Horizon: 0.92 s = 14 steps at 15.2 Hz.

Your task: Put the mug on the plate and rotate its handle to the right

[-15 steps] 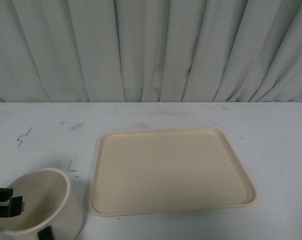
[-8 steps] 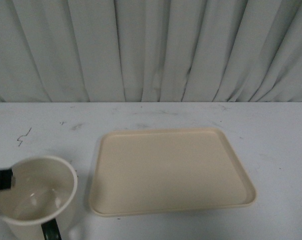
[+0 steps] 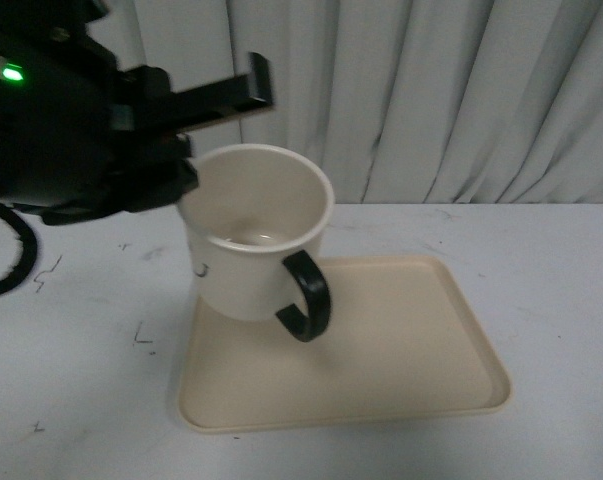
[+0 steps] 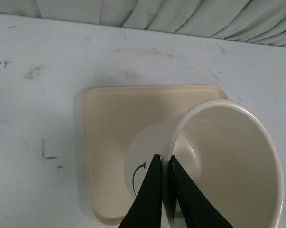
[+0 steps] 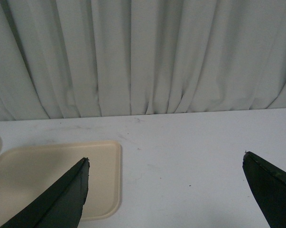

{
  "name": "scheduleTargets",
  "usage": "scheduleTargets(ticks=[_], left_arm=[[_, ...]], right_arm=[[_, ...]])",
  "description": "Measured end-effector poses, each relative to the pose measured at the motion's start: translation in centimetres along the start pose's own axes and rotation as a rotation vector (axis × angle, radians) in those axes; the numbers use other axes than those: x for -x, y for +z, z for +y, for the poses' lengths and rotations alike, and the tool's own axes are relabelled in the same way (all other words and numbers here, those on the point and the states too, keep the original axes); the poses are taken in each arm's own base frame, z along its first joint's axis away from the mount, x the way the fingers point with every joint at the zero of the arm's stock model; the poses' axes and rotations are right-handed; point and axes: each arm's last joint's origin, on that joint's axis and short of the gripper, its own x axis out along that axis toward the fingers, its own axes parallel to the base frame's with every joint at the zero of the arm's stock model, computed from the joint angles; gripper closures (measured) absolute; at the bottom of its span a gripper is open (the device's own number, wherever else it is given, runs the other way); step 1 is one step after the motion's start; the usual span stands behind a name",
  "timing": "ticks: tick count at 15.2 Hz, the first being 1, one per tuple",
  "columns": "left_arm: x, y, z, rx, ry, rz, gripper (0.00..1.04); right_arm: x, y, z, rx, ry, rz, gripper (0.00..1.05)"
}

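Mug (image 3: 251, 235) hangs over left half of plate (image 3: 451, 350), rim pinched by left gripper (image 4: 164, 160); handle (image 3: 306, 296) points toward cam, slightly right. We note right gripper (image 5: 165, 183) wide apart, empty, farther off.

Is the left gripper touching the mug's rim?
Touching. The left wrist view shows the left gripper clamped on the rim of the mug, one finger each side.
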Motion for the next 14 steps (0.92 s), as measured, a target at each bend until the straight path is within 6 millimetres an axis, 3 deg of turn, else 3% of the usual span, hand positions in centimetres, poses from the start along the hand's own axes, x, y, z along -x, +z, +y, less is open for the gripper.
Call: scheduleTargets(ticks=[3, 6, 14], left_arm=[[-1.9, -2.5, -2.6, 0.002, 0.038, 0.057, 1.02], [-4.4, -3.0, -3.3, 0.070, 0.116, 0.016, 1.02], [-9.2, -4.6, 1.0, 0.214, 0.198, -0.001, 1.02]], right_arm=[[0.0, 0.0, 0.0, 0.000, 0.000, 0.000, 0.06], [0.0, 0.0, 0.0, 0.000, 0.000, 0.000, 0.06], [0.0, 0.0, 0.0, 0.000, 0.000, 0.000, 0.06]])
